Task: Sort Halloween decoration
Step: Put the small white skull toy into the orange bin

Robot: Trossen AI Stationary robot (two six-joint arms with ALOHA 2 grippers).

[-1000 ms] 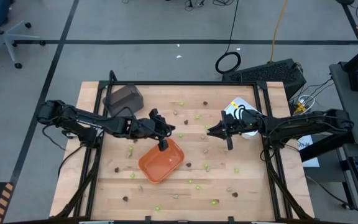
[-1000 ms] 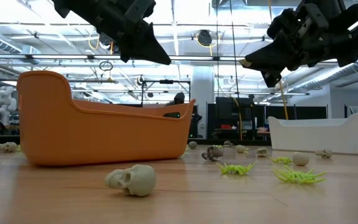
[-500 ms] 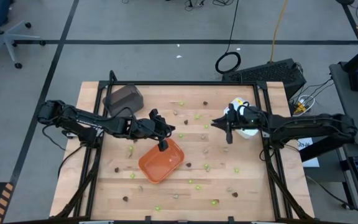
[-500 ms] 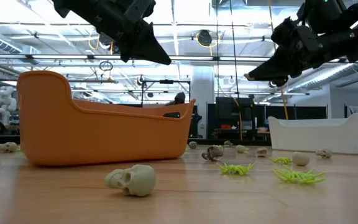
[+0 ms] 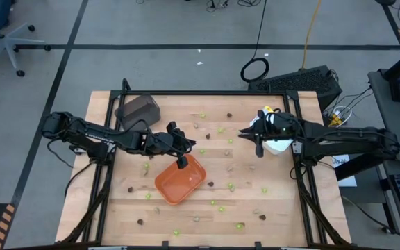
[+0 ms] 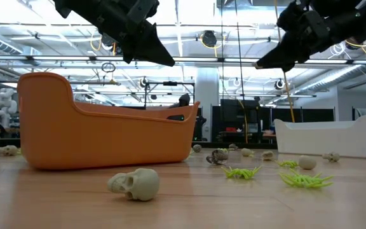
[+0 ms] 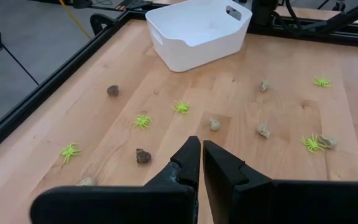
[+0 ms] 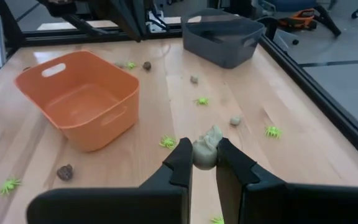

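right arm (image 5: 257, 141) drawn back, gripping skull (image 8: 205, 152)

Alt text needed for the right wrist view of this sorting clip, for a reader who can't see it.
The right gripper is shut on a tan-grey skull piece above a wooden table. Beyond it stand an empty orange tray and a dark grey tray, with lime-green spiders and small brown and tan pieces scattered between them.

Open tabletop (image 5: 186, 215) between orange tray (image 5: 180, 179) and white tray (image 5: 275, 146), apparently only scattered small pieces (image 5: 230, 185).
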